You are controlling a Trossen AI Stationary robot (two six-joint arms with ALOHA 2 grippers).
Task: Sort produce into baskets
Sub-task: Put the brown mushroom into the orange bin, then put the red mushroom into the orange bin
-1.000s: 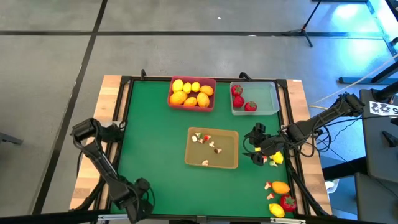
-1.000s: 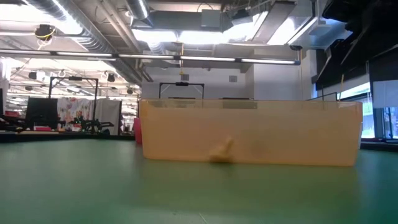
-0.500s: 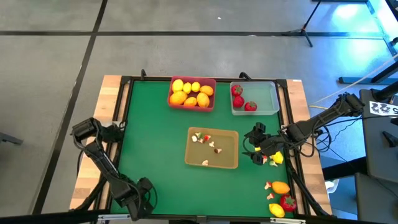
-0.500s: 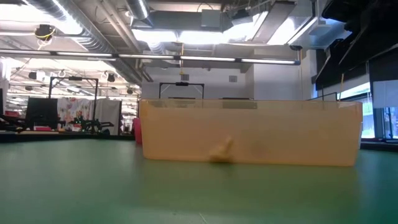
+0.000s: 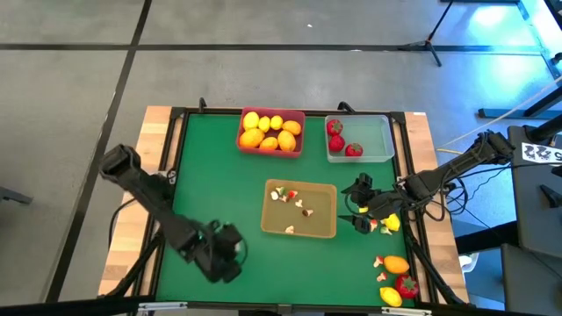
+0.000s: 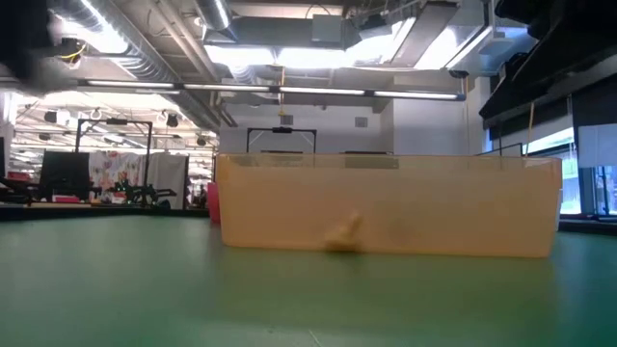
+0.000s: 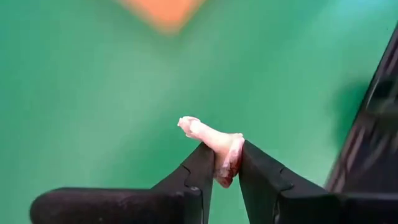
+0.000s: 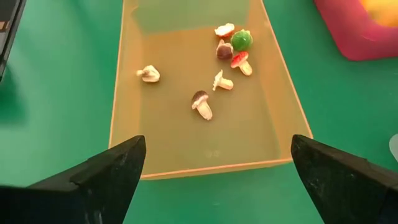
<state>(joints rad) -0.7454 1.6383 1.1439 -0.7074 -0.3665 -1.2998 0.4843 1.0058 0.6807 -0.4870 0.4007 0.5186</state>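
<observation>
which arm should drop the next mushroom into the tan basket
Left. The left gripper is shut on a mushroom piece, over the mat near the tan basket. The right gripper is open and empty.

Matt green table mat [image 5: 219, 193], translucent glossy plastic tan tray [image 8: 124, 99]

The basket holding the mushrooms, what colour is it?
Tan-yellow; the basket shows best in the right wrist view, mushroom pieces lying inside.

The high camera is looking straight down on the whole green table [image 5: 219, 175]; the low camera is sitting at tabletop height, facing level across to the tan tray [image 6: 386, 205], close up; the right wrist camera is looking down into that same tray [image 8: 205, 118]; the left wrist camera is hovering near the mat.
</observation>
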